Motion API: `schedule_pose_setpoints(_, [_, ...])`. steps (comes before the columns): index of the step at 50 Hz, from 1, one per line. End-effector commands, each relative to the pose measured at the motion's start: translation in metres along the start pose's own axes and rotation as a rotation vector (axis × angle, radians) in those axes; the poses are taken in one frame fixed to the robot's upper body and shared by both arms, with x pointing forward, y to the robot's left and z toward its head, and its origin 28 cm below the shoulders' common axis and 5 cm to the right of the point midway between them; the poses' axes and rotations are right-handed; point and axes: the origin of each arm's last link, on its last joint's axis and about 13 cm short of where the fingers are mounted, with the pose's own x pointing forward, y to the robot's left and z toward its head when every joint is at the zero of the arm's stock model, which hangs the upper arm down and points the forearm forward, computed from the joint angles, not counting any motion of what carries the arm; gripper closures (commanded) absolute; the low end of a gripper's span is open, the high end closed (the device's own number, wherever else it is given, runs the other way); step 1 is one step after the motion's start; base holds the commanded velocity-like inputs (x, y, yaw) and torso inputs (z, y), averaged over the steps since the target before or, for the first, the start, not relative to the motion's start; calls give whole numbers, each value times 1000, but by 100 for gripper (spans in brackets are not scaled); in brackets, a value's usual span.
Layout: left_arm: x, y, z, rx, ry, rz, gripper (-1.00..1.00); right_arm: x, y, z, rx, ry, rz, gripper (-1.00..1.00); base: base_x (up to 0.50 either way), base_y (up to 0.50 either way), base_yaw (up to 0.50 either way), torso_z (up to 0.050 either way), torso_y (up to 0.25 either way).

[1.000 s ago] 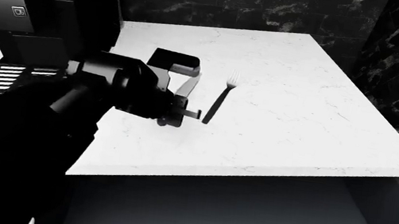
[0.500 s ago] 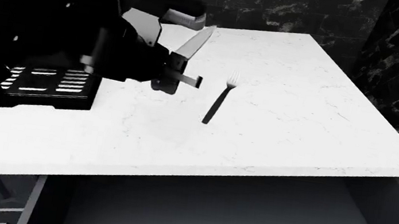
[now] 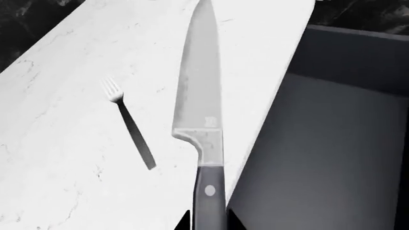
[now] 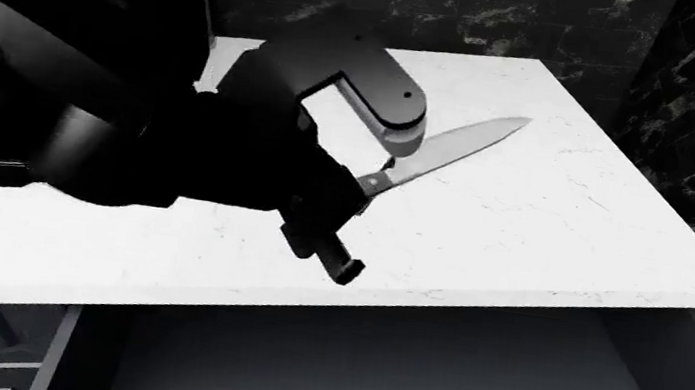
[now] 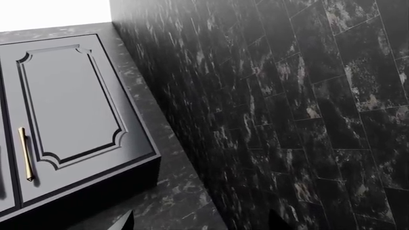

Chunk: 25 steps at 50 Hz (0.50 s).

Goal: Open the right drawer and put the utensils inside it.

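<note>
Carrying the knife (image 4: pixel 455 147) over to the right drawer (image 4: pixel 431 378) looks like the step in hand: the left gripper (image 3: pixel 210 225) is clenched on the black riveted handle, blade sticking out ahead, held up off the white countertop (image 4: pixel 561 213) near its front edge. To do it well, judging from these views, swing the blade on past the counter lip until the whole knife hangs over the dark grey inside of the drawer, which stands pulled open right below that edge, then lower before letting go so it lands flat and doesn't bounce; keep the tip clear of the counter edge and the drawer wall on the way down. The fork (image 3: pixel 130 124) lies flat on the counter just beside the knife's line in the left wrist view, tines pointing away from the drawer, not touched; in the head view the arm hides it. Don't clip it with the blade, it goes in next. Right gripper (image 5: pixel 198 223): only two dark fingertips show at the frame edge in its wrist view, spread apart with nothing between them, aimed at a navy cabinet door (image 5: pixel 70 100) and a dark marbled wall (image 5: pixel 288 105), well away from the work
</note>
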Motion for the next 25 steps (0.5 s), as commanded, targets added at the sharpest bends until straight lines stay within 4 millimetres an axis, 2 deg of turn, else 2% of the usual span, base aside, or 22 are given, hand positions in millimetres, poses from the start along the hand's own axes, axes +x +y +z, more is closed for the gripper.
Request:
schedule_pose_setpoints(1, [-3, -17, -12, 142, 15, -137, 100, 0, -1, 0, 0, 2, -2, -100, 0, 0, 0, 0, 0])
schedule_pose_setpoints(25, [29, -33, -44, 239, 147, -276, 100, 1, -3, -2, -1, 10, -5, -100, 0, 0, 0, 0, 0])
